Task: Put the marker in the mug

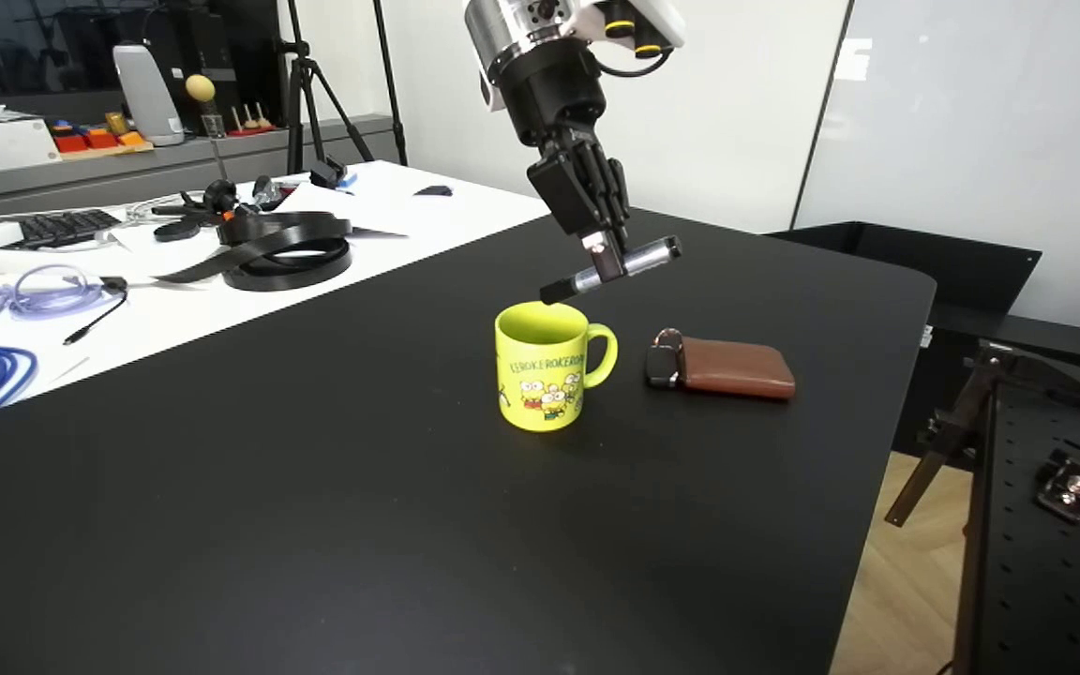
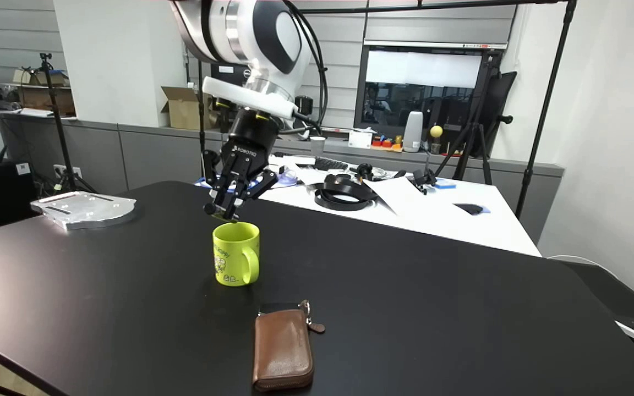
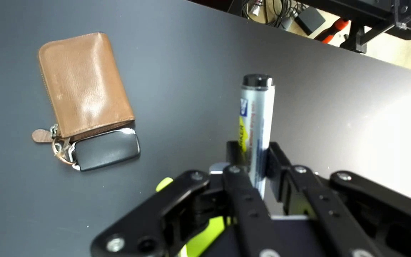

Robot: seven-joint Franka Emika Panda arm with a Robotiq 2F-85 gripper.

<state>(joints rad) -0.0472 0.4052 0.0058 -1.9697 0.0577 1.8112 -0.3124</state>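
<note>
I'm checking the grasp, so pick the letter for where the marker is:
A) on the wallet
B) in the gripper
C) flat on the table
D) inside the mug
B: the gripper is closed on the marker, whose two ends both show outside the mug in an exterior view.

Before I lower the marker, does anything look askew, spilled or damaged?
Only the marker: in an exterior view it slants across the tool, nearer level than upright, so looks misaligned for the mug. No spill or damage shows.
</note>
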